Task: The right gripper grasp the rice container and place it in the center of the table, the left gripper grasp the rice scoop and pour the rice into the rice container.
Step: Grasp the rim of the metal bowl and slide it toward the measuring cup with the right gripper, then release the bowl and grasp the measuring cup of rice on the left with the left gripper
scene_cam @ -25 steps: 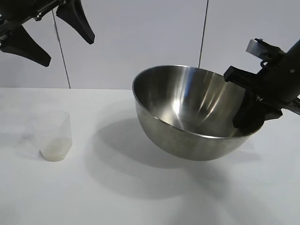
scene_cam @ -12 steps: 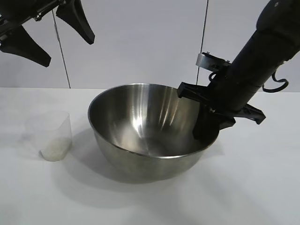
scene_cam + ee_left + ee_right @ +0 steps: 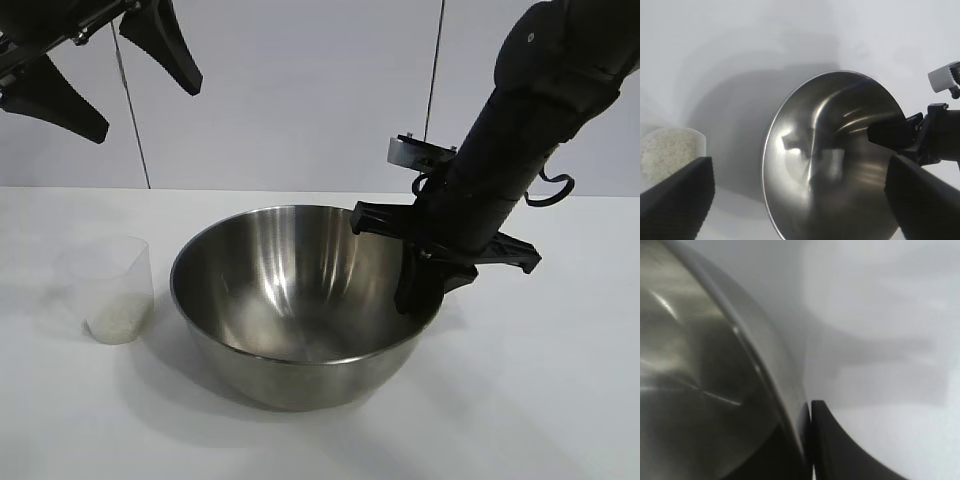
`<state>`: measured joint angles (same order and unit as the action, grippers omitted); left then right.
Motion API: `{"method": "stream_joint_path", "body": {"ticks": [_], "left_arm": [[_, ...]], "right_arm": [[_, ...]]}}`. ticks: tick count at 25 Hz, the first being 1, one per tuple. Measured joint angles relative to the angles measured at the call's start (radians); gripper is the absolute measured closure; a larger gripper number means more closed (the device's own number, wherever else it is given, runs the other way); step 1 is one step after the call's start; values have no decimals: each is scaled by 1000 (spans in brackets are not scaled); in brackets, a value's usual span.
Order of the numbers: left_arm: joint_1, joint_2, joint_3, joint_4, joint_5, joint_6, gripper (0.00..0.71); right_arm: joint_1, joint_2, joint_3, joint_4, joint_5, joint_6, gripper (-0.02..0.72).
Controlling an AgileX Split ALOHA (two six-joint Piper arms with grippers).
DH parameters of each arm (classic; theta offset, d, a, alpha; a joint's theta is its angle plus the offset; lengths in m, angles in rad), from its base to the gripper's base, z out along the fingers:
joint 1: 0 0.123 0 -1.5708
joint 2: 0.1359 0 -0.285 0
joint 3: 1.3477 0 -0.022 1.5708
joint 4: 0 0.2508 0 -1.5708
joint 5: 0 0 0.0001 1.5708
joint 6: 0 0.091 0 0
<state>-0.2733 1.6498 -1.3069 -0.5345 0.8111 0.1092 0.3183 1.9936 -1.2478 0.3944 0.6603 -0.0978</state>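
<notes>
While the right gripper (image 3: 418,290) pinches the rim of the steel bowl (image 3: 290,300) at the bowl's 3 o'clock side in the exterior view, the bowl sits on the white table (image 3: 560,400) near its middle, slightly tipped, with the gripped edge a touch lower. One finger hangs inside the bowl wall; the right wrist view shows the other finger (image 3: 840,450) pressed against the outside of the rim, so the fingers are clamped narrow on the thin metal. The black right arm slants up toward 1 o'clock from the grip.

Bowl interior looks bare and shiny, with streaks of reflection only.

Plastic cup (image 3: 112,290) stands upright on the table at 9 o'clock from the bowl, near it but apart. A low heap of rice (image 3: 118,322) lies in its bottom; in the left wrist view the white grains (image 3: 665,152) show through the cup's mouth.

Left gripper (image 3: 105,70) hangs high at 11 o'clock in the exterior view, well above the cup and touching nothing. Its two fingers are spread wide and hold nothing. In the left wrist view, the fingertips (image 3: 680,200) frame the bowl, with the cup by one tip.

Bowl's shadow falls on the table around its base.
</notes>
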Motion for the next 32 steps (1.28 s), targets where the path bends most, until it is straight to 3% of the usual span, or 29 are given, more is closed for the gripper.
{"method": "stream_joint_path", "body": {"ticks": [3,6,8,9,15,26,29,32], "left_arm": [[0,0,0,2,0,18,45],[0,0,0,3,-1,75,45],[0,0,0,5,-1,94,45],[0,0,0,6,0,101,45],[0,0,0,7,4,132,45],[0,-68,2,59,-38,307,45],[0,-134,68,75,-147,354,45],[0,-210,222,74,-348,409,45]], "right_arm": [[0,0,-29,12,21,24,525],[0,-3,-60,16,57,27,213],[0,-14,-83,16,82,27,86],[0,-22,-95,16,98,31,59],[-10,-114,-158,13,166,60,22],[-173,-203,-161,12,268,48,34],[-183,-204,-161,17,281,37,43],[-185,-204,-161,21,284,32,43]]}}
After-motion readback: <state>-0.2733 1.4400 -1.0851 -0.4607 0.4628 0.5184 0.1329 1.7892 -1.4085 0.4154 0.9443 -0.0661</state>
